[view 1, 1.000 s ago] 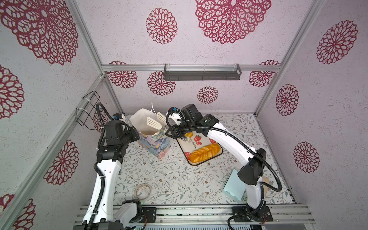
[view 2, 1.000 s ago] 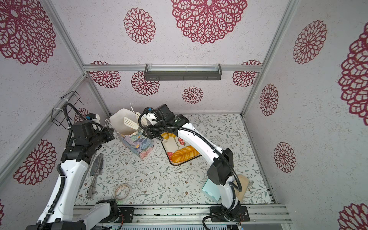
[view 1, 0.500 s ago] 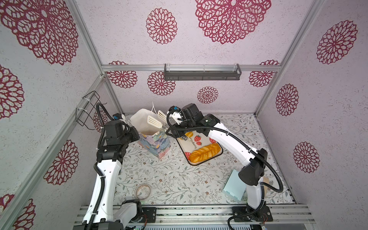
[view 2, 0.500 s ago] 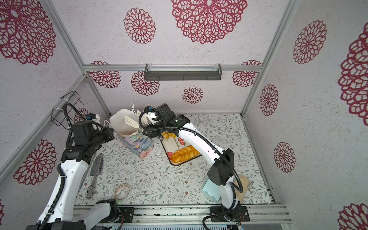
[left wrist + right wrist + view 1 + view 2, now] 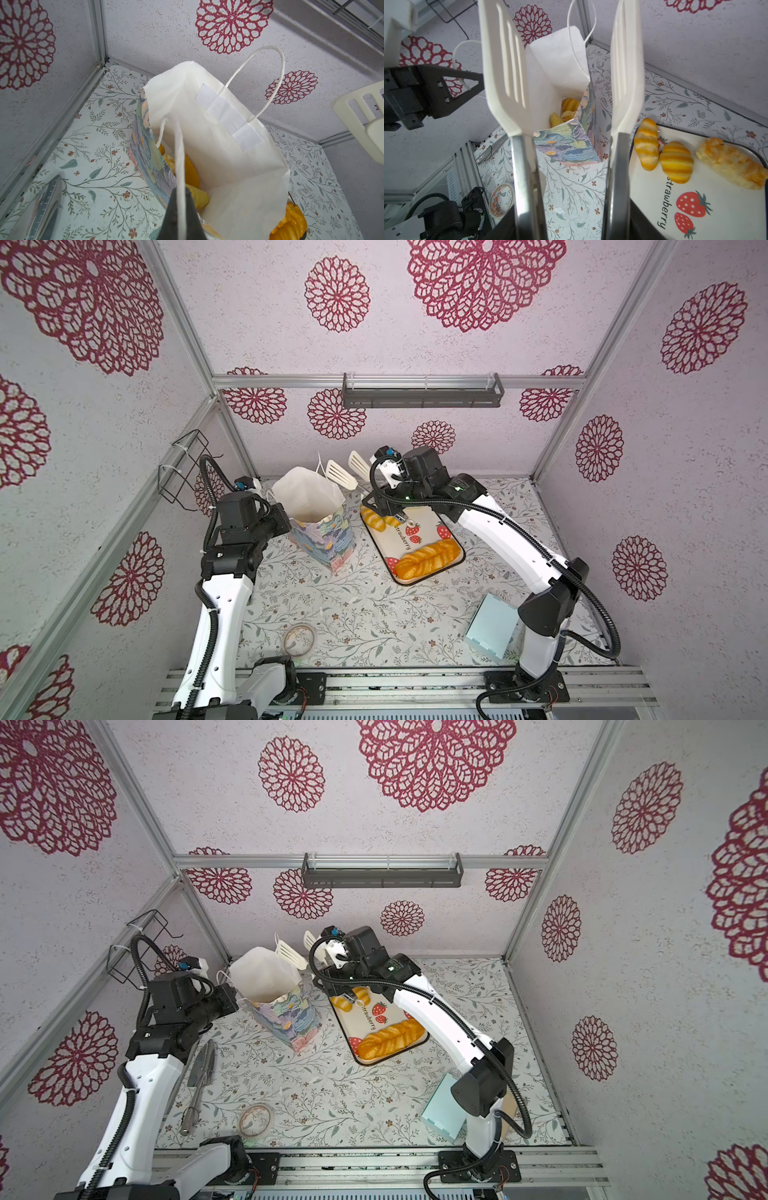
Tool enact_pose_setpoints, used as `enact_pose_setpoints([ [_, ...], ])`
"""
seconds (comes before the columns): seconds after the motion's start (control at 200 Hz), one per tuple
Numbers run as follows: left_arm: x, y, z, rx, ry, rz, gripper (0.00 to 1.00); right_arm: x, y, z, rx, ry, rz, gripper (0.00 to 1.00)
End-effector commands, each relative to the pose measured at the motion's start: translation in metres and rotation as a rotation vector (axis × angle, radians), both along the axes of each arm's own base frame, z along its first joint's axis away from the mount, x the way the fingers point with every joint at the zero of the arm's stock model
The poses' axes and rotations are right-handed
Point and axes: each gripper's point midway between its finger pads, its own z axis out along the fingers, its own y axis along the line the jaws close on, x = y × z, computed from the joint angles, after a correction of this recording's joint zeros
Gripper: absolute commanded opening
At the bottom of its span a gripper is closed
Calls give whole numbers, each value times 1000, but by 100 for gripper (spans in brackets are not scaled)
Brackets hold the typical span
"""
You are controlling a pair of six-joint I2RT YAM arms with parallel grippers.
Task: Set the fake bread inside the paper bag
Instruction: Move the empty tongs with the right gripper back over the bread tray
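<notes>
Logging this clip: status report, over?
Left gripper shut on paper bag handle. Right gripper holds tongs, blades apart, empty. Some bread in bag; two striped rolls, a topped bread, braided loaf on tray. Nothing blocking.

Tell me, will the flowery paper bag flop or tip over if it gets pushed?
Probably tippy: the paper bag stands tall on a small base. Its thin walls look creased, so they would likely bend rather than stay stiff. The bread at the bottom may steady it, and the left tool pinching its string handle should help.
</notes>
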Motion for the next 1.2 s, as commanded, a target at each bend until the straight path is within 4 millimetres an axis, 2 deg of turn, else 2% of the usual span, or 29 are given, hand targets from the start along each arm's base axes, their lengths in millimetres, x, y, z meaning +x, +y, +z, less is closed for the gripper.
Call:
enact_pose_setpoints([
  [0.0,-2,1,2,-5,-12,2,0,11,-25,42,107,-65,-80,60],
  [0.33,0,-1,1,-10,-9,-13,0,31,-69,29,125,-30,-205,60],
  [0.71,0,-17,2,-26,-14,-93,0,69,-118,-27,107,150,-405,60],
  [0.916,0,-26,3,-19,-16,-136,0,77,-126,-57,79,221,-448,60],
  [1.196,-2,-27,2,16,-7,-130,0,81,-118,-98,39,301,-435,60],
])
